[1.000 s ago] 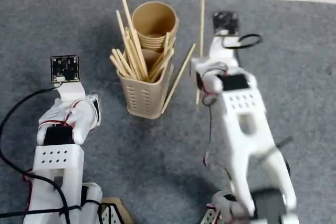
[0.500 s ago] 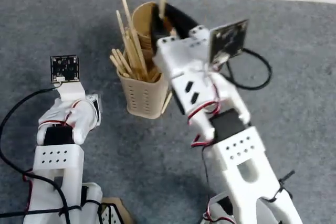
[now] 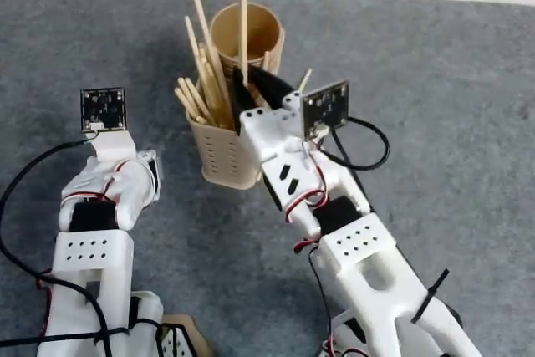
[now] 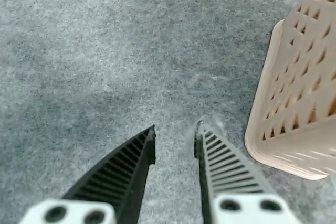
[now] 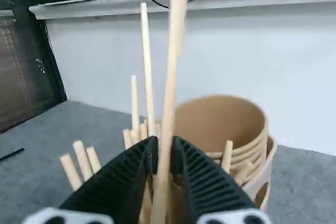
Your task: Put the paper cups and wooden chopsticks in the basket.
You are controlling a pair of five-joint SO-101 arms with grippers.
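right wrist view shows the right gripper [image 5: 164, 145] clamped on a chopstick [image 5: 175, 51], upright at the basket [image 3: 226, 160] holding paper cups [image 5: 220, 124]. the left gripper [image 4: 175, 127] has its fingers apart.

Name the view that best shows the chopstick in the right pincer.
The right wrist view: the chopstick stands close up, clamped in the right pincer. The high view shows the chopstick rising above the basket, its lower end hidden behind the arm. The left wrist view faces the basket's wall.
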